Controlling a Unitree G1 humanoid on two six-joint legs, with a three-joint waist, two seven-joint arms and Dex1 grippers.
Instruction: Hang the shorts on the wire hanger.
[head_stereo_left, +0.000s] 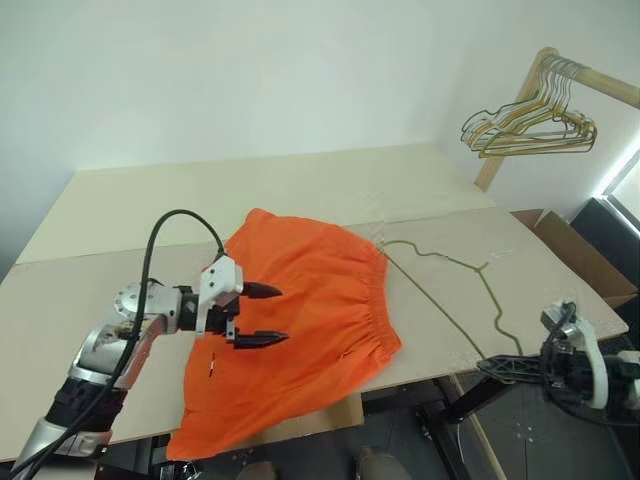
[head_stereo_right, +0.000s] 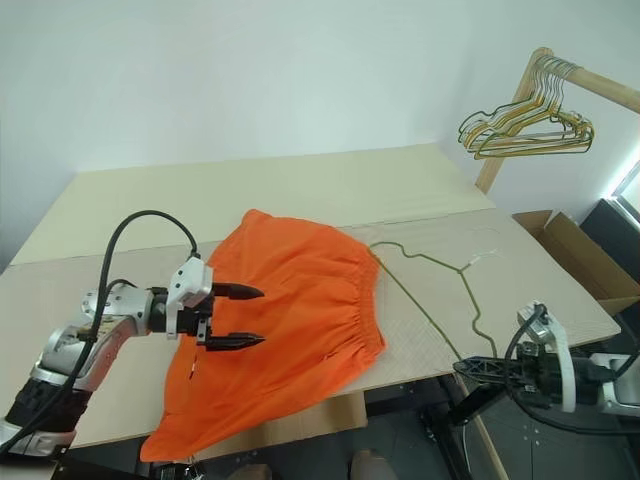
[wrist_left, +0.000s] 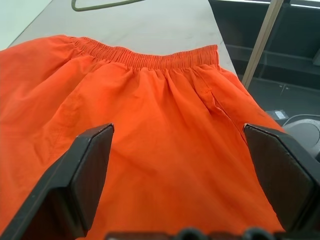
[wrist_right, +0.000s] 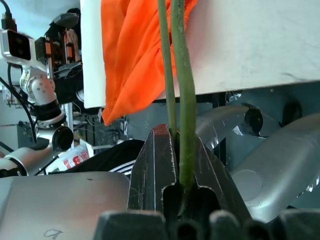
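A bunch of gold and green wire hangers (head_stereo_left: 530, 125) is hung on a wooden rack (head_stereo_left: 590, 78) beyond the table (head_stereo_left: 300, 190); a cardboard box (head_stereo_left: 575, 250) is set beside the table.

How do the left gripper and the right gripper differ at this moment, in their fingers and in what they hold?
The left gripper is open, fingers spread above the shorts, holding nothing; the right gripper is shut on the wire hanger. The left gripper hangs over the table; the right gripper sits past the table's near right corner. Both have two black fingers.
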